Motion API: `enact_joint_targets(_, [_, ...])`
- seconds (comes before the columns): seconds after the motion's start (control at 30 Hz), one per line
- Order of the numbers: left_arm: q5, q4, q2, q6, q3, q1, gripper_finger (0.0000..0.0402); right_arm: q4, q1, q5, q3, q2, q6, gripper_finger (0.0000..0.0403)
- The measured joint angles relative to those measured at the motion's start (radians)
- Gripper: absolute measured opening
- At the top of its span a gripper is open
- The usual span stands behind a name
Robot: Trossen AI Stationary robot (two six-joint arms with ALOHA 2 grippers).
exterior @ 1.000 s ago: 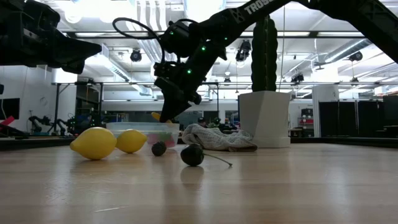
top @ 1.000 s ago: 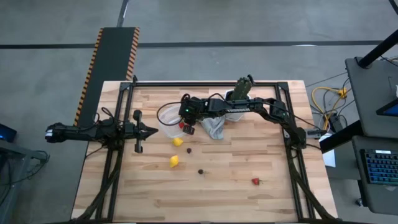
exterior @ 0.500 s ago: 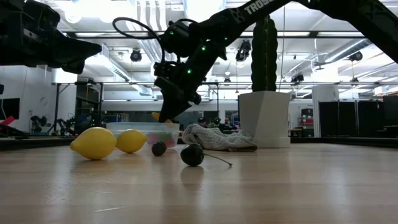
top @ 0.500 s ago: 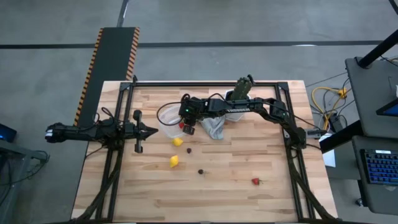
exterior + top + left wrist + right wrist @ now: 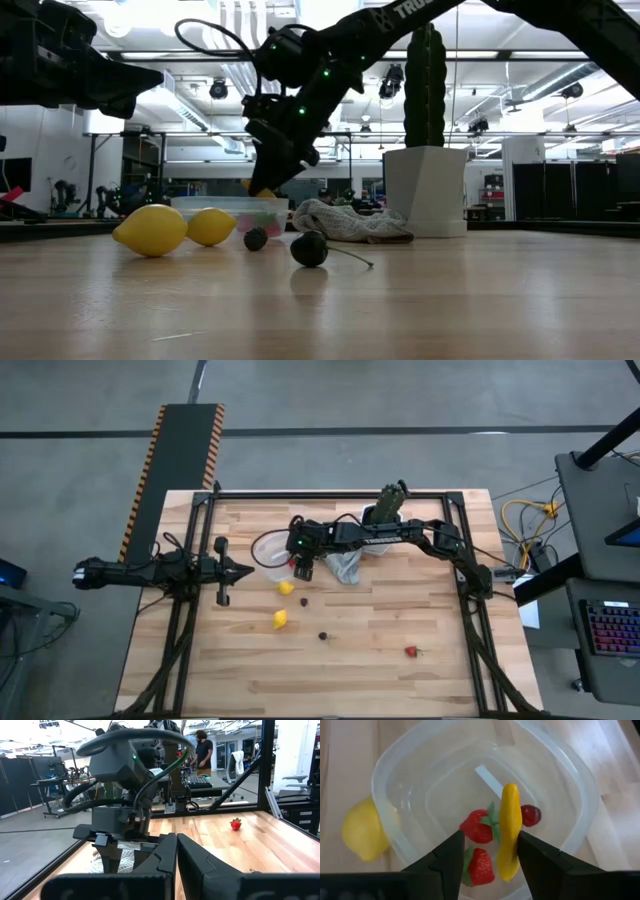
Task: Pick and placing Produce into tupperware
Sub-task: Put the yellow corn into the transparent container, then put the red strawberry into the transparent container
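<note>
The clear tupperware [image 5: 268, 550] [image 5: 585, 795] stands on the wood table, left of centre. Two red strawberries [image 5: 476, 827] and a dark red piece [image 5: 531, 815] lie in it. My right gripper [image 5: 300, 567] [image 5: 491, 835] hovers over it, open. The thin yellow-orange piece [image 5: 510, 830] shows between the fingers, close beside one of them. In the low view a yellow bit [image 5: 262, 187] sits at the fingertips above the rim. Two lemons [image 5: 286, 588] [image 5: 280, 620], two dark pieces [image 5: 304, 601] [image 5: 322, 635] and a strawberry [image 5: 411, 651] lie on the table. My left gripper [image 5: 243, 570] waits at the left, shut. My right gripper points down into the tupperware from above. The gap between its fingers is wider than the yellow-orange piece. The piece's side [image 5: 518, 827] lies right beside one finger [image 5: 535, 855] and stands clear of the other. I cannot tell whether that finger touches it.
A green cactus in a white pot [image 5: 385, 510] [image 5: 430, 190] stands at the far edge, with a grey cloth [image 5: 343, 565] [image 5: 345, 222] just right of the tupperware. Black frame rails run along the table's sides. Bare wood shows toward the near edge.
My right gripper has barely moved, still over the tupperware. The yellow piece stays at its fingertips in the low view.
</note>
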Motion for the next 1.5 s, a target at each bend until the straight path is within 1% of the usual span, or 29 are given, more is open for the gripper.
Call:
enact_joint_targets(0.23, [0.0,0.0,0.0,0.0,0.0,0.0,0.0,0.003,0.005,0.003,0.0,-0.003,-0.033,0.0188])
enact_joint_targets(0.4, [0.0,0.0,0.0,0.0,0.0,0.0,0.0,0.01,0.015,0.003,0.001,-0.004,-0.092,0.0203])
enact_joint_targets(0.6, [0.0,0.0,0.0,0.0,0.0,0.0,0.0,0.01,0.024,0.021,0.001,-0.004,-0.165,0.0205])
enact_joint_targets(0.7, [0.0,0.0,0.0,0.0,0.0,0.0,0.0,0.011,0.036,0.052,0.002,-0.004,-0.218,0.0205])
enact_joint_targets(0.87, [0.0,0.0,0.0,0.0,0.0,0.0,0.0,0.018,0.074,0.211,0.002,-0.004,-0.317,0.0206])
enact_joint_targets(0.93, [0.0,0.0,0.0,0.0,0.0,0.0,0.0,0.029,0.082,0.243,0.002,-0.004,-0.344,0.0206])
enact_joint_targets(1.2, [0.0,0.0,0.0,0.0,0.0,0.0,0.0,0.026,0.08,0.249,0.002,-0.009,-0.341,0.0206])
enact_joint_targets(1.33, [0.0,0.0,0.0,0.0,0.0,0.0,0.0,-0.012,0.091,0.238,0.002,-0.043,-0.272,0.0206])
enact_joint_targets(1.43, [0.0,-0.001,0.0,0.0,0.0,0.0,0.0,-0.064,0.1,0.212,0.002,-0.086,-0.241,0.0206])
enact_joint_targets(1.5, [0.0,-0.002,0.001,0.0,0.0,0.0,0.0,-0.11,0.107,0.172,0.002,-0.119,-0.236,0.0205])
